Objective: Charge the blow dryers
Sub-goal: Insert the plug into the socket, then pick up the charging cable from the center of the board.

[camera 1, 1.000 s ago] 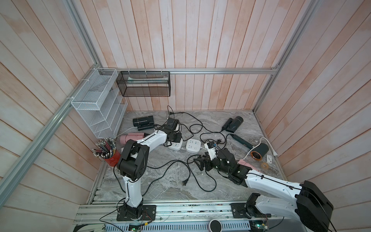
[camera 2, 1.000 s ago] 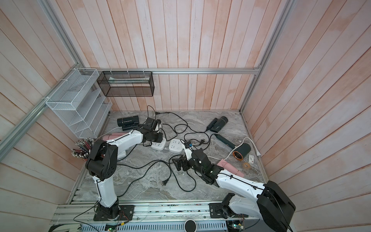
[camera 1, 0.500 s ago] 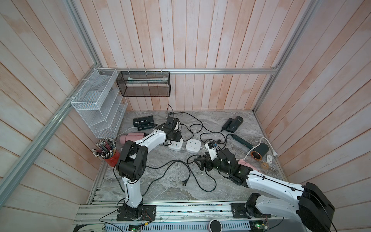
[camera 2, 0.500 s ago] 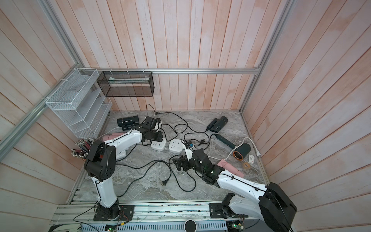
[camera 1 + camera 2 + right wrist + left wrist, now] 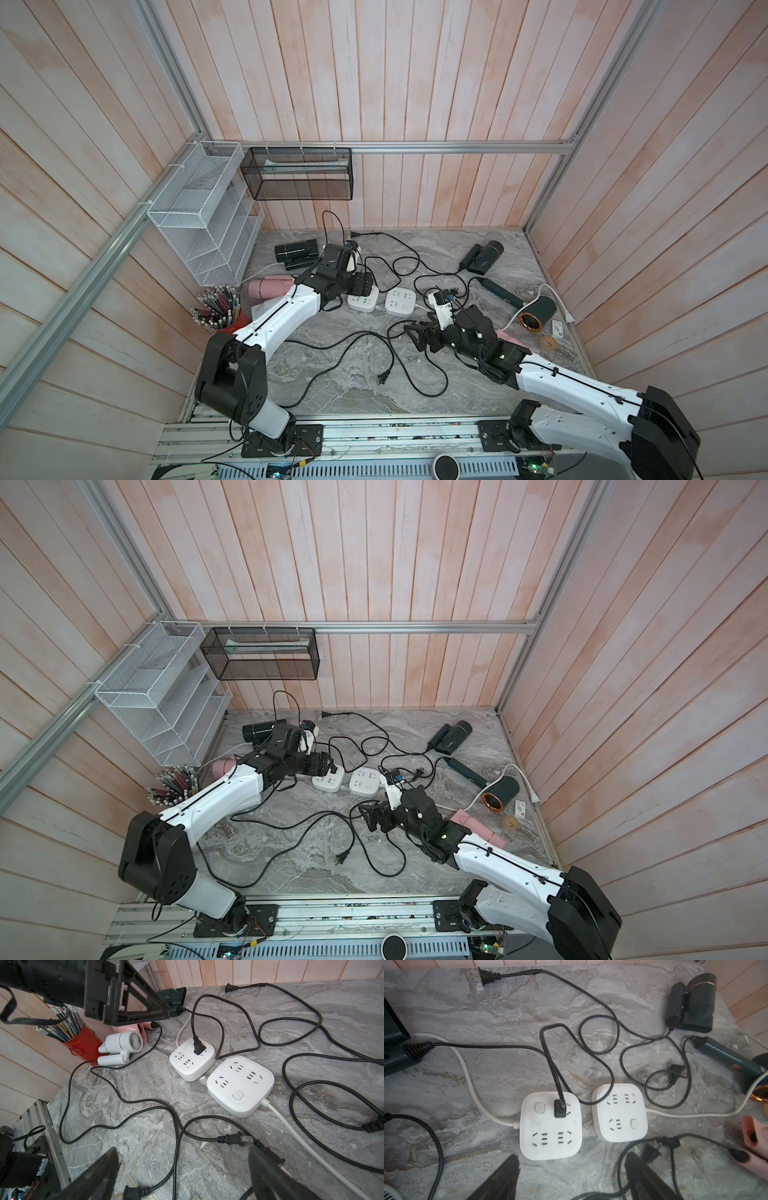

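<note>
The left gripper [image 5: 572,1154] has its jaws spread wide with nothing between them. Right ahead of its fingertips sits a white power strip [image 5: 550,1126]. A black plug [image 5: 560,1108] is seated in a socket on the strip's far side. Just beside that strip, toward the right arm, lies a second power strip [image 5: 619,1112], close but not touching.

Beyond the left gripper, toward the back wall, a black dryer [image 5: 295,251] lies on its side. Alongside the left forearm lies a pink dryer [image 5: 268,286]. The right wrist view shows a pale dryer [image 5: 122,1043], folded, next to the pink one and near a red cup of pencils [image 5: 83,1043].

The right gripper [image 5: 182,1148] is spread open too, low over the grey table [image 5: 353,386]. A black cord [image 5: 176,1157] crosses the gap between its fingers without being pinched. A loose plug [image 5: 230,1138] lies flat just ahead of the fingertips, with the second power strip farther ahead.

Close beside the right wrist, a second pink dryer [image 5: 478,827] pokes out from under the arm. Farther out on that side lies a dark green dryer [image 5: 538,309] with a copper ring at its mouth. Well beyond the gripper, near the back wall, rests a folded dark dryer [image 5: 484,255].
</note>
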Action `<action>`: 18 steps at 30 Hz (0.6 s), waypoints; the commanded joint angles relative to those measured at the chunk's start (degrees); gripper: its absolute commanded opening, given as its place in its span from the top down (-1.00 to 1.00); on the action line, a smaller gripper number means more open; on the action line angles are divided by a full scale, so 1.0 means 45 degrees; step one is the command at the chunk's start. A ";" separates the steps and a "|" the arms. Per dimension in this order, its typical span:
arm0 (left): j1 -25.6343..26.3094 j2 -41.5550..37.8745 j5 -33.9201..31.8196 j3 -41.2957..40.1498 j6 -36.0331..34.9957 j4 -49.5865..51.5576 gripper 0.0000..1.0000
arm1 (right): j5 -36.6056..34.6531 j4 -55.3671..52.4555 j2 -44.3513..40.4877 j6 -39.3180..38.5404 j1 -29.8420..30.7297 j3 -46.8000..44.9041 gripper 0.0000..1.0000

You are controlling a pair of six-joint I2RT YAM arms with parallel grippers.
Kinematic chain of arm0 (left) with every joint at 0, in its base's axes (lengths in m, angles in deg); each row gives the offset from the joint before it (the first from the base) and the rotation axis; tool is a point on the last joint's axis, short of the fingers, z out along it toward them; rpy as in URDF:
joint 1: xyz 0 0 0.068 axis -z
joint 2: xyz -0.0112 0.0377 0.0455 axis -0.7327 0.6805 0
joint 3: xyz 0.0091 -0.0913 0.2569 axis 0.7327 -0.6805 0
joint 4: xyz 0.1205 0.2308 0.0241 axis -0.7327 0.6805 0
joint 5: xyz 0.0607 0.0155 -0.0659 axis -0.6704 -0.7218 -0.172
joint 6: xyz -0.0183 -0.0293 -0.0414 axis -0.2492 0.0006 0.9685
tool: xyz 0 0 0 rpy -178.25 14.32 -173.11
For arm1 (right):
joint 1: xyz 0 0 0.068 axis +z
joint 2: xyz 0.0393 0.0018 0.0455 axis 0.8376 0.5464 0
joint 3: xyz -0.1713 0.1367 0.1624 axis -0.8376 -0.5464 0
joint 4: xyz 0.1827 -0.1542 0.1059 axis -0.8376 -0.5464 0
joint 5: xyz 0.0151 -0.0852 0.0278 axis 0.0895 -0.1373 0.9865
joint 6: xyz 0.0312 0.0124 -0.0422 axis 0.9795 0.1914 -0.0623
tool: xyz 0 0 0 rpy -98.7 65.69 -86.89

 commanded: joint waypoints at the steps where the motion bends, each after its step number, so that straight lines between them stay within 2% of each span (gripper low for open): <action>1: -0.0096 -0.1152 0.0232 -0.0712 0.0633 -0.0366 -0.89 | -0.0480 -0.0332 -0.0159 0.0264 -0.0030 0.0518 -0.89; 3: -0.0204 -0.1814 0.0421 -0.1309 0.0674 -0.0481 -1.00 | -0.0485 -0.0303 -0.0108 0.0391 -0.0034 0.0622 -0.90; 8: -0.0886 -0.3597 0.2165 -0.3526 0.1811 -0.1798 -1.00 | -0.0290 -0.0509 0.0520 0.0274 -0.0011 0.1401 -0.96; 11: -0.1499 -0.4406 0.2208 -0.4477 0.2650 -0.1757 -1.00 | -0.0209 -0.0445 0.0949 0.0369 0.0028 0.1733 -0.95; 14: -0.2331 -0.5075 0.2216 -0.5205 0.3063 -0.1543 -1.00 | -0.0278 -0.0253 0.1346 0.0496 0.0102 0.1898 -0.93; 18: -0.4007 -0.5713 0.2549 -0.5746 0.3496 -0.0746 -1.00 | -0.0222 0.0390 0.1666 0.0594 0.0172 0.1867 -0.94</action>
